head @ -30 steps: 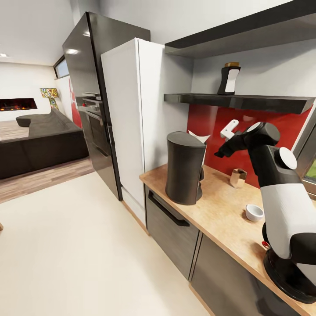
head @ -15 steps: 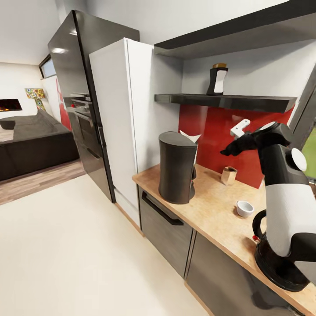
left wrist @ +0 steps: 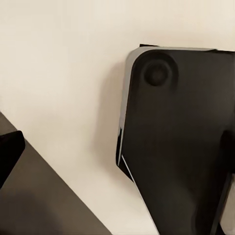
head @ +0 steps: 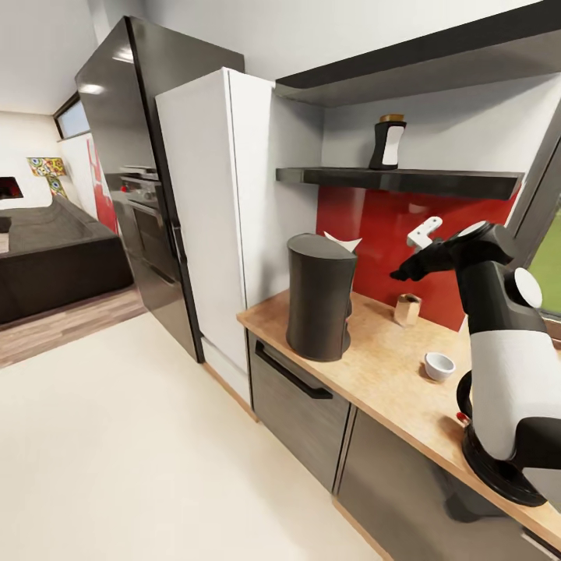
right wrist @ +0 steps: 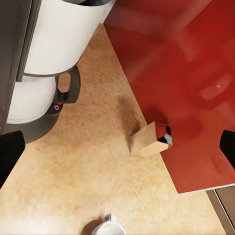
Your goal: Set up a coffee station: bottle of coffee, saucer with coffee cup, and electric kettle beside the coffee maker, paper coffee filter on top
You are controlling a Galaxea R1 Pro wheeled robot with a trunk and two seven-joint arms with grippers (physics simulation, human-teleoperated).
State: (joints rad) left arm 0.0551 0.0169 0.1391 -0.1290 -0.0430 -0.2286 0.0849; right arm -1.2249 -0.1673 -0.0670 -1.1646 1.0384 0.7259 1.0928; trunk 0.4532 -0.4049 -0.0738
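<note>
countertop (head: 389,382): coffee maker (head: 319,300), tan box (head: 406,309), cup (head: 439,365), kettle (head: 499,467) | shelf (head: 405,181): coffee bottle (head: 388,142)

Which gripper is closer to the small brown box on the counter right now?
Right. The right gripper hangs above the box by the red wall; the left wrist view shows floor and the robot's dark base, no counter.

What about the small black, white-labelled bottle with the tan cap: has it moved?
No. The bottle stands at the same spot on the dark shelf; only the camera shifted.
</note>
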